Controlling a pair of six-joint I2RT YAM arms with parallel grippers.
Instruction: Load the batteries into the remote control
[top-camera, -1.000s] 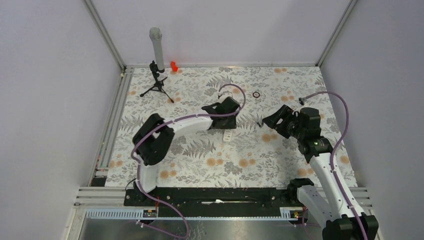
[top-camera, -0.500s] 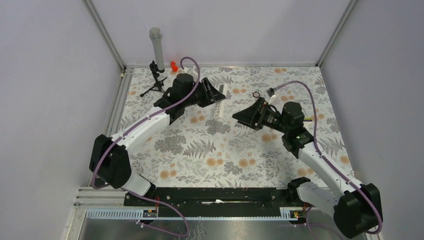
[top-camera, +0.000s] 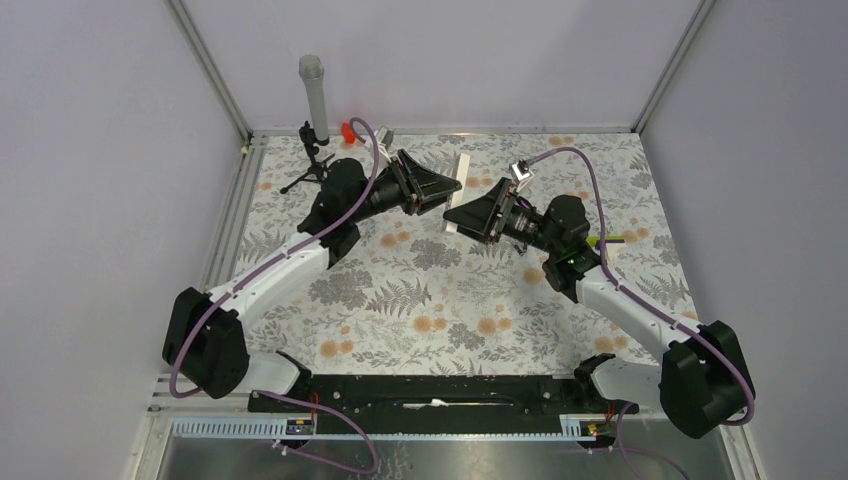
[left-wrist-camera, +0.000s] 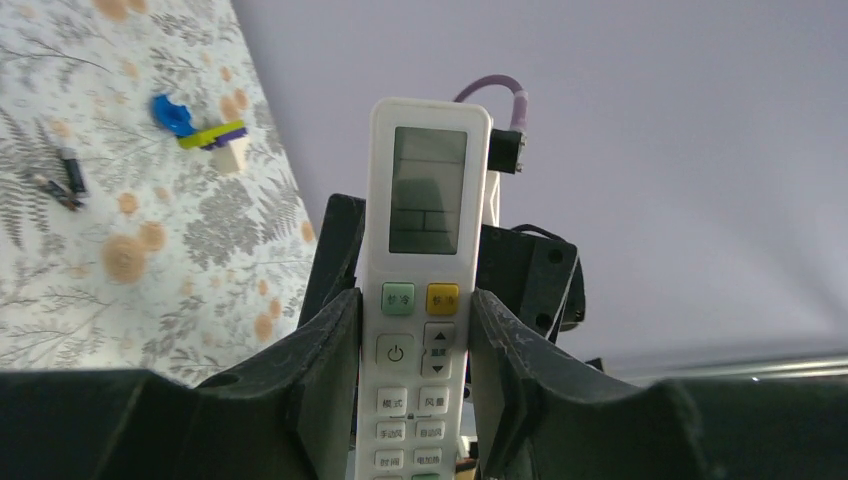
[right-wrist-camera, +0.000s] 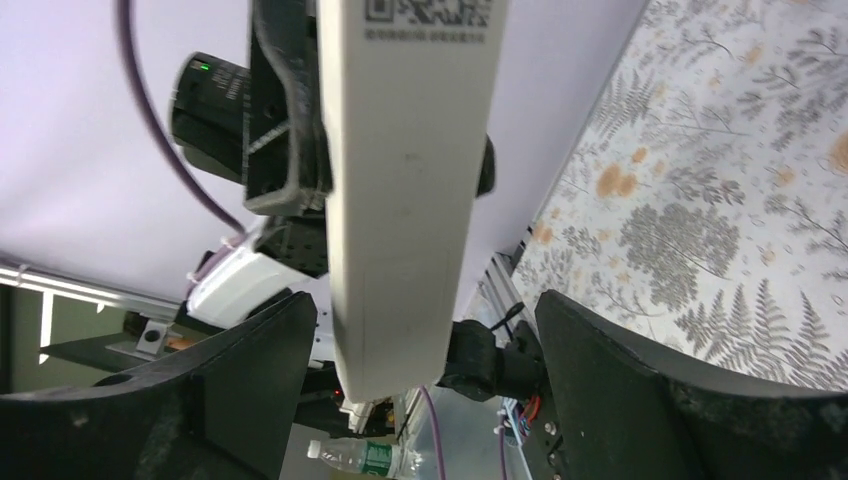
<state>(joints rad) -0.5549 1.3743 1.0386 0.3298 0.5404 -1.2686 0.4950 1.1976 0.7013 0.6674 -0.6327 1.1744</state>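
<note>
The remote control is a slim white bar held up off the table near the back middle. My left gripper is shut on its sides. In the left wrist view the remote faces me with its screen and buttons, clamped between my fingers. My right gripper is open, its jaws wide on either side of the remote's plain back and not touching it. Two batteries, tiny dark cylinders, lie on the floral table in the left wrist view; in the top view I cannot see them.
A blue-and-yellow toy piece lies on the table near the batteries. A small tripod with a grey tube and a red object stand at the back left. Metal rails run along the left edge.
My left gripper has carried the remote up and toward the back middle. My right gripper has swung left and now brackets the remote with open jaws.
</note>
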